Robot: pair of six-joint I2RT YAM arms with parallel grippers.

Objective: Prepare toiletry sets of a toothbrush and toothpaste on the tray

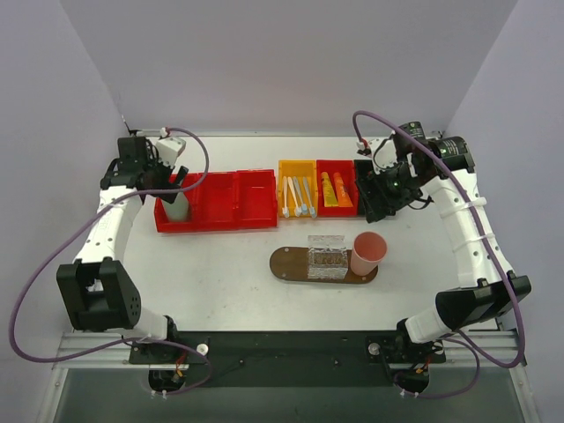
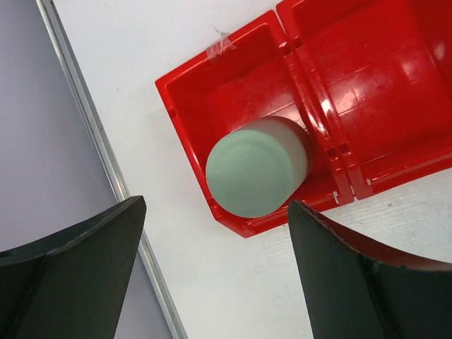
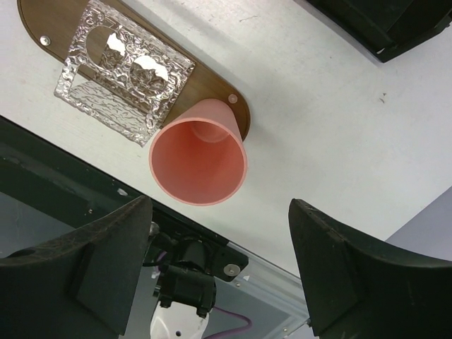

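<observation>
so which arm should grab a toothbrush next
Right, probably. Its open end effector sits beside the bins with the toothpaste tubes and toothbrushes, near the pink cup on the tray. The left end effector hangs over the green cup in the far red bin.

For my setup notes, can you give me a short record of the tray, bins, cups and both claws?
tray: brown oval board, mid-table
on tray: foil holder; pink cup, upright, at right end
toothbrushes: in yellow bin, none on tray
toothpaste: two tubes in small red bin
green cup: closed end up, in left end of long red bin
left claw: open, above green cup
right claw: open, empty, above pink cup
</observation>
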